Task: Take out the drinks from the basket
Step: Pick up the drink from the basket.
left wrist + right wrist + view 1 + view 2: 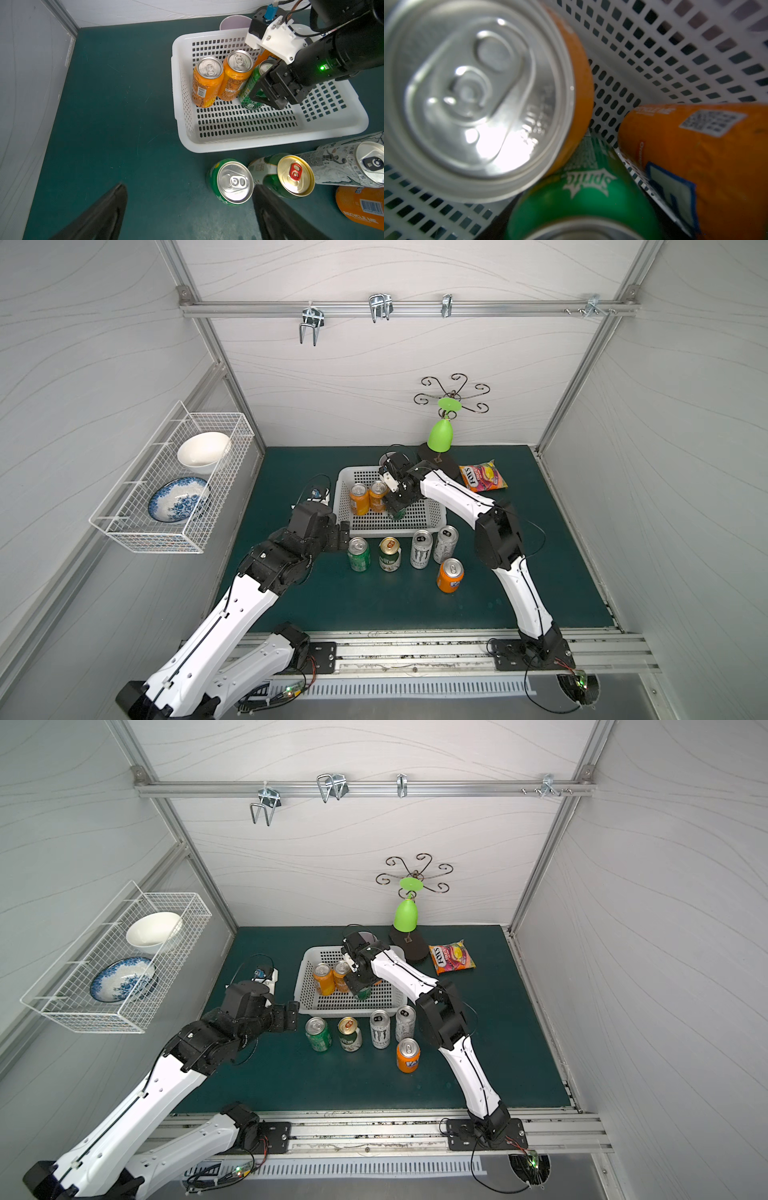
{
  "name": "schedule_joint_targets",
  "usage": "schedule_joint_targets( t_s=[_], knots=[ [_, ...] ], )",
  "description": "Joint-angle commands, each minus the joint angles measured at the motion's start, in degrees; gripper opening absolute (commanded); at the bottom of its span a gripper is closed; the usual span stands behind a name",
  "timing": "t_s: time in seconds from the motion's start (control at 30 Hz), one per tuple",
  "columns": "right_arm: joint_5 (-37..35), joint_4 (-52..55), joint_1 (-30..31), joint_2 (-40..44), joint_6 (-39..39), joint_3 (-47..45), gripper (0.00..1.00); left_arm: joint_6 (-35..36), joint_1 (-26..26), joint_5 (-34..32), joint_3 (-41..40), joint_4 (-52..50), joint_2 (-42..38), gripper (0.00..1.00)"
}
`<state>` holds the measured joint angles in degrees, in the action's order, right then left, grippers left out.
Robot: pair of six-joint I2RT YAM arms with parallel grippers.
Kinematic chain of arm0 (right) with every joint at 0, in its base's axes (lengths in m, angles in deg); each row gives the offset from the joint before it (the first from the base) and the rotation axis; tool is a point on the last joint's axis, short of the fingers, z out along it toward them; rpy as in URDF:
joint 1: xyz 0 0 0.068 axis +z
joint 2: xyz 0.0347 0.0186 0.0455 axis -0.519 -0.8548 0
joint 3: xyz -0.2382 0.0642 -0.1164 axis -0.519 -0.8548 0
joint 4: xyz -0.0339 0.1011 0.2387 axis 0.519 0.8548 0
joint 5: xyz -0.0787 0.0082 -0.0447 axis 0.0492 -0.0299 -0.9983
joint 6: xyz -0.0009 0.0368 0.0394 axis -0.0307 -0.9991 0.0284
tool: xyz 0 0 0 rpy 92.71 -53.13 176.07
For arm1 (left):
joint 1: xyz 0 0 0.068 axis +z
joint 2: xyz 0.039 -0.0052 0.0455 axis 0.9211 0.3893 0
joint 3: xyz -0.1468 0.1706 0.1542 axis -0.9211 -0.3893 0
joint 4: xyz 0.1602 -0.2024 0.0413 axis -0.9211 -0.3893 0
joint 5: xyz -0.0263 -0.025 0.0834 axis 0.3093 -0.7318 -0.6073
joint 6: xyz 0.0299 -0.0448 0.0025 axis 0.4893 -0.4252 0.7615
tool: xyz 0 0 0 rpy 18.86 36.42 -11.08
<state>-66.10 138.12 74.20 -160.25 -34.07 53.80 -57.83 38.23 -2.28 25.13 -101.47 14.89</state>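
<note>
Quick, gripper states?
Left gripper: open, holding nothing.
Right gripper: jaws around green can in basket; grip cannot be told.

Soft, even overhead light is filling both top views, leaving only faint shadows on the dark desk (pixel 374 605), while the wide lens is splaying the frame post (pixel 206 339) outward. In the right wrist view, an orange can (pixel 477 99) is glaring white on its lid and blurring, and the green can (pixel 583 199) beside it is sitting dim and soft.
</note>
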Motion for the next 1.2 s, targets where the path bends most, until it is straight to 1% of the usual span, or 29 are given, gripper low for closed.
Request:
schedule_joint_targets(
  t_s=[0.0, 0.3, 0.57, 0.8, 1.17],
  knots=[
    [0.14, 0.35, -0.4, 3.09, 0.96, -0.33, 0.69, -0.26, 0.3, 0.58, 0.24, 1.91, 0.08, 0.99],
    [-0.14, 1.61, 0.1, 6.42, 1.86, -0.86, 0.64, -0.35, 0.39, 0.72, 0.24, 1.91, 0.15, 0.99],
    [-0.6, 3.4, 0.76, 11.47, 1.9, -1.39, 0.63, -0.37, 0.47, 0.62, 0.24, 1.73, 0.18, 0.99],
    [-0.37, 6.07, 1.17, 16.86, 1.95, -1.62, 0.61, -0.35, 0.56, 0.59, 0.24, 1.82, 0.06, 0.98],
    [-2.99, 8.12, 5.4, 27.31, 0.77, -4.82, 0.61, -0.46, 1.42, 1.53, 0.17, 1.99, 0.26, 0.99]
  ],
)
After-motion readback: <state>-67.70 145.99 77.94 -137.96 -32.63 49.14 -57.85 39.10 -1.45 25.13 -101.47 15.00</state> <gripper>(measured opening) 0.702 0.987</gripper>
